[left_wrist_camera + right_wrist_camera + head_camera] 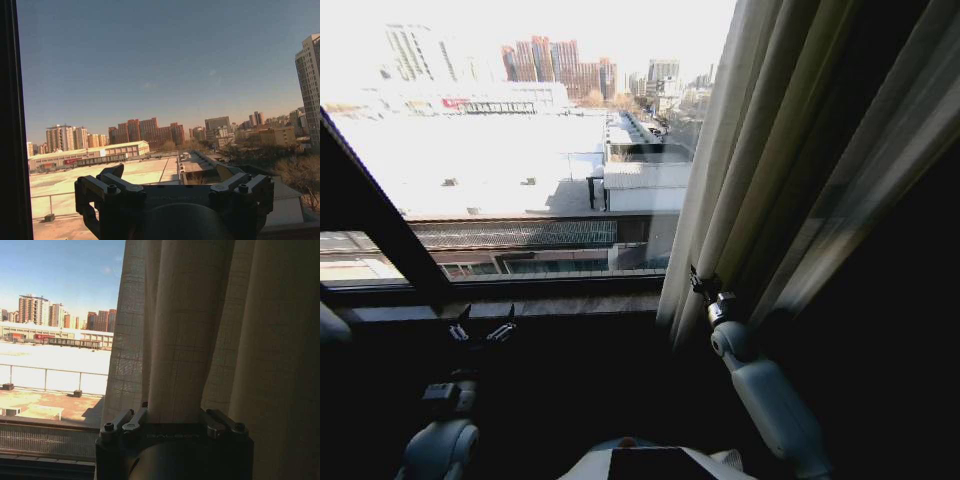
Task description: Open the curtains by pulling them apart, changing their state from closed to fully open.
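Curtains [200, 330] between right gripper [172, 415] fingers.

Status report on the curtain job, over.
Right claw at the curtain edge, folds between its fingers, grip unconfirmed. Left claw open, idle by the sill. Window mostly uncovered. Nothing in the way.

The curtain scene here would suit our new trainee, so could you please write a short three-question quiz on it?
1. True or false: the right gripper is at the curtain.
2. Where is the left gripper? A) at the curtain B) open before bare glass, clear of fabric
3. Fill in: the curtain folds hang on the robot's ____ side.

Key: 1 true; 2 B; 3 right.
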Controlling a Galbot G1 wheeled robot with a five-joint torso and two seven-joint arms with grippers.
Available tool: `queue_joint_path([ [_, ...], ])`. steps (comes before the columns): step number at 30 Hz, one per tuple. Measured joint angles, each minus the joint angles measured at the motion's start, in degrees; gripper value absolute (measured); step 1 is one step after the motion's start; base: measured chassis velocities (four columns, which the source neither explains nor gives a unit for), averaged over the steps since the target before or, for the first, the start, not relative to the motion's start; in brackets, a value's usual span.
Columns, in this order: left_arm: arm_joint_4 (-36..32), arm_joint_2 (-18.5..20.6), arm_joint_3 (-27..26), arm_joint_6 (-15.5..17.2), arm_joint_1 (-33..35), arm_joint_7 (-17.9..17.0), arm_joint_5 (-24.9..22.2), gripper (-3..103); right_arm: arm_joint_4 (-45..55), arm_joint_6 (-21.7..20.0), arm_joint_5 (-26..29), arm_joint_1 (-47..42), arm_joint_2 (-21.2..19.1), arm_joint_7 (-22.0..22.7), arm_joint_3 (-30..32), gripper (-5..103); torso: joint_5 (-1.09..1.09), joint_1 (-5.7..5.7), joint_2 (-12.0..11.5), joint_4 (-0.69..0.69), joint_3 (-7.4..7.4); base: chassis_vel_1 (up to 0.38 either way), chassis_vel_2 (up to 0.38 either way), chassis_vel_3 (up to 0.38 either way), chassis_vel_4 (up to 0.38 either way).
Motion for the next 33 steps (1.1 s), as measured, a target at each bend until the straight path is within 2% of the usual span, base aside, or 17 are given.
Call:
queue_joint_path([
  [1,0.0,0.0,-0.22,-0.01,-0.07,-0.01,-0.12,100,-0.2,0.22,-0.24,-0.04,0.27,-0.28,-0.1,27,0.0,0.0,0.0,0.0,0.0,0.0,0.0,0.0,0.0],
  [2,0.0,0.06,-0.58,-0.03,-0.09,-0.03,-0.21,100,-0.43,0.41,-0.4,0.04,0.79,-0.63,-0.12,15,0.0,0.0,0.0,0.02,0.0,0.0,0.0,0.0,0.0],
  [4,0.0,0.24,-0.79,-0.03,-0.06,-0.04,-0.31,100,-0.64,0.46,-0.62,0.2,1.36,-0.84,-0.03,15,0.0,0.0,0.0,0.02,0.0,0.0,0.0,0.0,0.0],
  [9,0.64,1.23,-1.15,0.04,-0.61,-0.05,-0.53,100,-0.69,0.48,-1.25,0.17,3.3,-1.36,0.4,1,0.0,0.0,0.0,0.02,0.0,0.0,0.0,0.0,0.0],
  [17,1.28,-0.39,-0.21,-0.12,-1.01,-0.02,0.77,100,-0.28,1.66,-2.03,-1.9,4.21,-1.81,0.46,0,0.0,0.0,0.0,0.01,0.0,0.0,0.0,0.0,0.0],
  [28,0.06,-4.15,0.76,-0.27,-2.91,0.59,4.06,100,4.29,1.73,0.67,0.9,0.33,-1.71,-0.17,0,0.01,0.0,0.0,0.02,0.0,0.0,0.0,0.0,0.0],
  [33,-0.72,-5.87,0.31,-0.89,-1.89,0.96,4.94,100,5.01,-0.06,1.8,2.7,-1.45,-1.03,0.85,0,0.01,0.0,0.0,0.02,0.0,0.0,0.0,0.0,0.0],
])
